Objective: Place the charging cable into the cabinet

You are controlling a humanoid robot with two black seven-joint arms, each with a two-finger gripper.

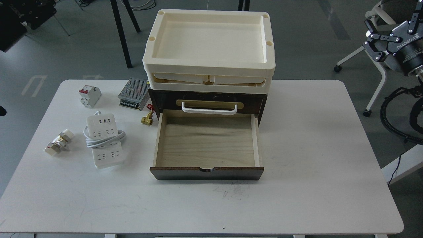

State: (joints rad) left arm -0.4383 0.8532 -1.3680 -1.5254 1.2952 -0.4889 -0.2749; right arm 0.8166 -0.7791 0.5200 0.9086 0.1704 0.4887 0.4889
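The charging cable (105, 140), a white power strip with its cord looped round the middle, lies flat on the table left of the cabinet. The cabinet (207, 99) is a dark-brown chest at the table's centre. Its lower drawer (206, 142) is pulled out, and its pale wood inside is empty. My right gripper (393, 24) is raised off the table's far right corner, open and empty. My left gripper (19, 13) is a dark mass in the top-left corner, far from the cable. Its fingers cannot be told apart.
Cream trays (210, 43) are stacked on top of the cabinet. A circuit breaker (90, 96), a mesh power-supply box (134, 93), a brass valve (147, 117) and a metal fitting (58, 143) lie around the cable. The white table (314, 165) is bare on its right and front.
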